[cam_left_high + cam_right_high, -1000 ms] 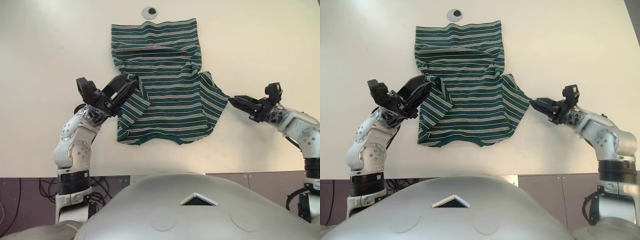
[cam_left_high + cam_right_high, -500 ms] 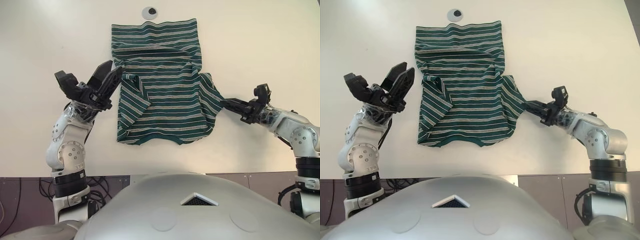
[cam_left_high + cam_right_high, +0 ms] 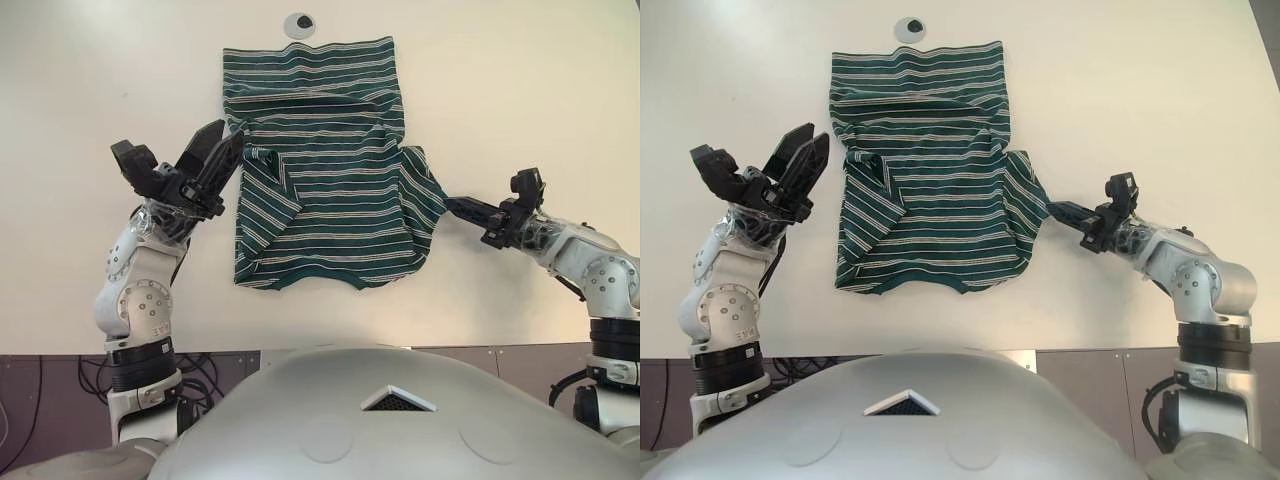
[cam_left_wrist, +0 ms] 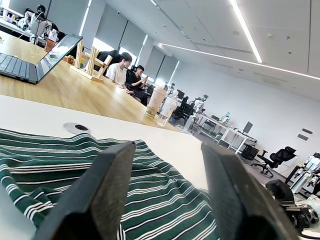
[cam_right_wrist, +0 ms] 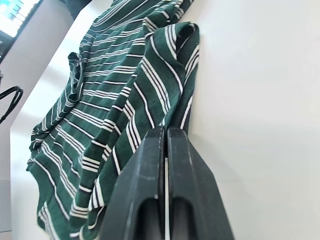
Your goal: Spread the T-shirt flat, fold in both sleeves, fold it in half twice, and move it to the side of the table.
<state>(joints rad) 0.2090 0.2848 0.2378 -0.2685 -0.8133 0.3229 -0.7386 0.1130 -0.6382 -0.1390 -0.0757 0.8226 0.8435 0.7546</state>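
Note:
A green T-shirt (image 3: 320,170) with white stripes lies on the white table (image 3: 530,90), hem toward the far edge. Its left sleeve (image 3: 265,185) is folded in over the body. My left gripper (image 3: 225,140) is raised just off the shirt's left side, open and holding nothing; the left wrist view looks between its fingers (image 4: 100,195) onto the striped cloth (image 4: 60,165). My right gripper (image 3: 450,203) lies low on the table at the shirt's right side. It is shut, its tips (image 5: 165,131) pinching the edge of the right sleeve (image 5: 150,85).
A round grey cable cap (image 3: 298,25) sits in the table just beyond the shirt's far edge. Bare tabletop stretches on both sides of the shirt. Behind, the left wrist view shows another desk with a laptop (image 4: 35,60) and cups (image 4: 156,102).
My left gripper lifted away from the folded-in left sleeve to the left. My right gripper moved inward toward the shirt, and the right sleeve drew in with it.

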